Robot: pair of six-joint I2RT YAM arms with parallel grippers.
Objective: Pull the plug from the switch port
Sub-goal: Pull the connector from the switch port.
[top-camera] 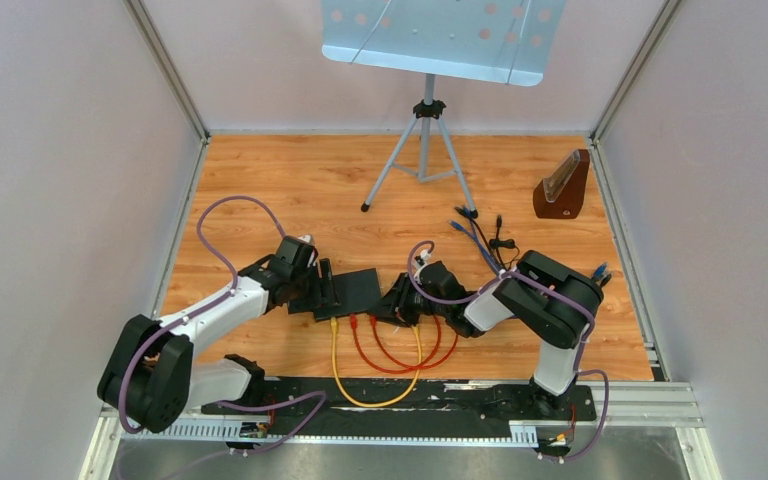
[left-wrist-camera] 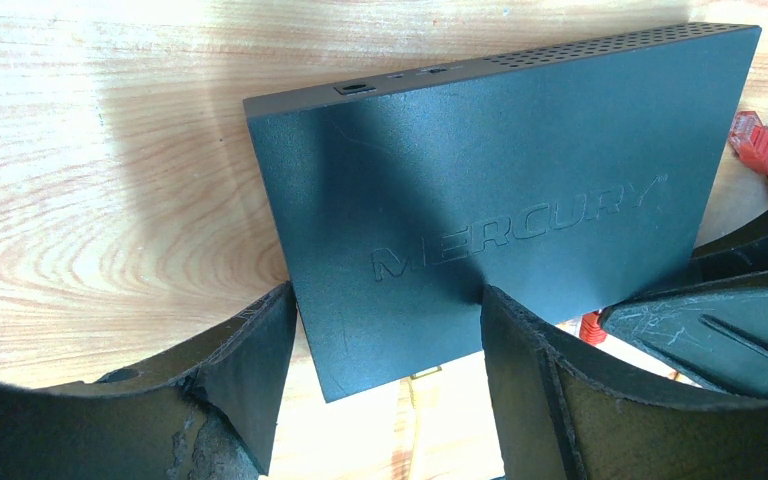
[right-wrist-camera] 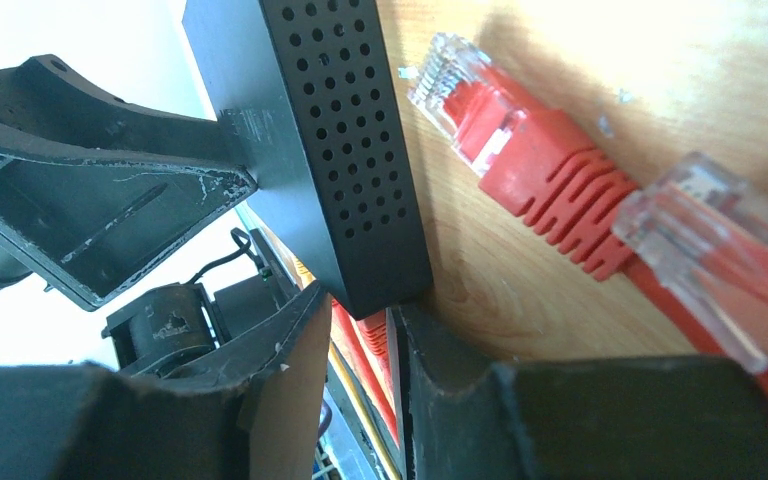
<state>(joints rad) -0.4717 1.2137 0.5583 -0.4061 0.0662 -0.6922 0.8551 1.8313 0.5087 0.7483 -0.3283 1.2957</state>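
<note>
The black Mercury switch (top-camera: 360,290) (left-wrist-camera: 480,170) lies flat on the wooden table. My left gripper (top-camera: 327,290) (left-wrist-camera: 388,295) straddles its near left corner with the jaws apart. One fingertip (left-wrist-camera: 278,310) touches the left edge and the other rests on the top face. My right gripper (top-camera: 392,305) (right-wrist-camera: 360,320) is at the switch's front right corner (right-wrist-camera: 380,270). Its narrow jaws close round a red plug (right-wrist-camera: 372,335) that sits in the port under that corner. A yellow plug (left-wrist-camera: 422,375) also sits in the front.
Two loose red-cable plugs (right-wrist-camera: 520,160) (right-wrist-camera: 700,230) lie on the wood right of the switch. Red cables (top-camera: 410,365) and a yellow cable (top-camera: 360,395) loop toward the arm bases. A music-stand tripod (top-camera: 425,150), a wooden metronome (top-camera: 563,185) and a cable bundle (top-camera: 480,235) stand behind.
</note>
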